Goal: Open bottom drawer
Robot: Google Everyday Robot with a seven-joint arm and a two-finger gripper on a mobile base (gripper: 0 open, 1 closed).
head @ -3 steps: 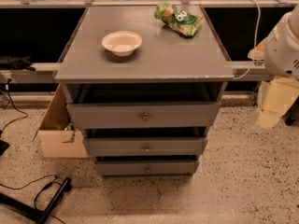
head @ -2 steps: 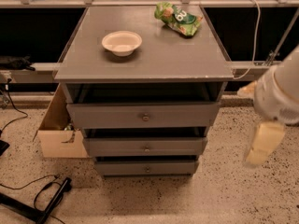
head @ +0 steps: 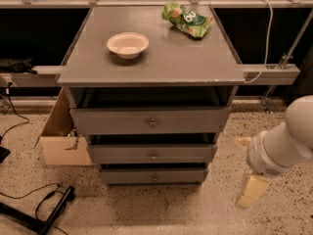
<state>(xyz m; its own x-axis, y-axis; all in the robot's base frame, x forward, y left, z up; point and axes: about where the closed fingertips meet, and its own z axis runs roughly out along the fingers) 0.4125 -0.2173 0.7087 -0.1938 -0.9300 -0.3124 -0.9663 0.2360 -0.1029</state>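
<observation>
Camera view looks down on a grey cabinet [head: 161,65] with three drawers stacked in its front. The bottom drawer [head: 124,176] is the lowest of the three, right at the foot of the cabinet and just above the speckled floor [head: 161,212]. Its front is a flat, dark-grey strip, and from this angle it looks the narrowest and shortest of the three. A small round metal knob [head: 154,177] sits at its centre. A dark shadowed band separates it from the middle drawer [head: 122,154] above. That drawer is a little wider and has the same kind of knob. The top drawer [head: 110,121] is the widest and tallest.

On the cabinet's top, a pale bowl [head: 127,44] sits toward the left side. A green snack bag [head: 187,19] lies at the back right corner.

The gripper [head: 252,190] hangs low over the floor to the right of the cabinet, well apart from the bottom drawer and touching nothing. It points downward from a thick white arm [head: 288,141]. It is spread open.

Against the cabinet's left side leans an open cardboard box [head: 61,143]. A black cable [head: 49,209] trails on the floor in front of the box.
</observation>
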